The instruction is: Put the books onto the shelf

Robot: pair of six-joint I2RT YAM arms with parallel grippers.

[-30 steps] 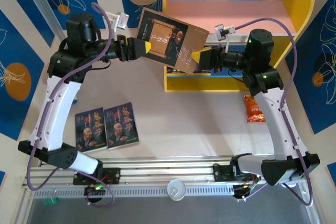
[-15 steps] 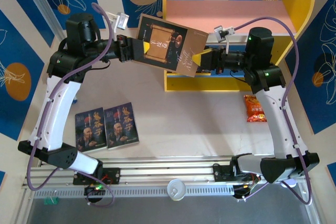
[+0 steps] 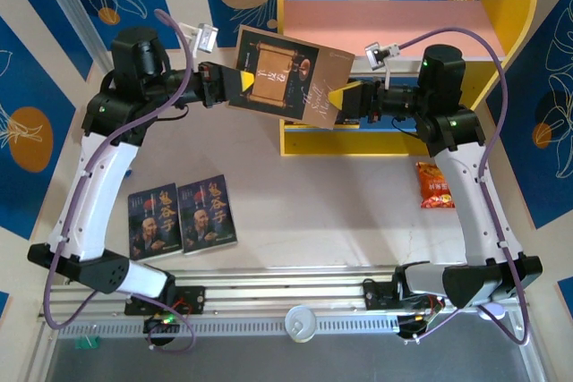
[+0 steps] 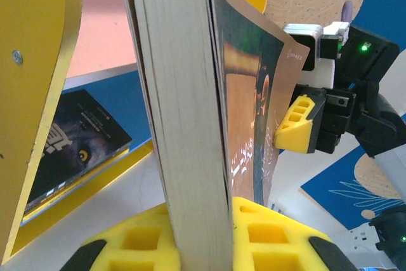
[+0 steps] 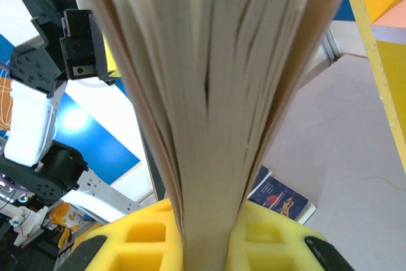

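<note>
A brown book (image 3: 291, 73) hangs tilted in the air in front of the shelf (image 3: 385, 20), whose sides are yellow and whose upper board is pink. My left gripper (image 3: 240, 85) is shut on the book's left edge, and my right gripper (image 3: 338, 97) is shut on its right corner. In the left wrist view the yellow pads (image 4: 279, 233) clamp the page block (image 4: 184, 93); a wolf-face book (image 4: 70, 138) lies on the shelf's blue lower board. The right wrist view has its pads (image 5: 266, 236) pressed on the same book (image 5: 216, 80). Two bearded-man books (image 3: 154, 221) (image 3: 208, 214) lie flat on the table at the near left.
An orange snack packet (image 3: 434, 185) lies on the table in front of the shelf's right end, under the right arm. A white round lid (image 3: 300, 322) sits on the rail at the near edge. Blue patterned walls close in the left, right and back.
My left gripper has shut on the brown book's left edge. The book has barely shifted, and the right gripper has kept its hold.
</note>
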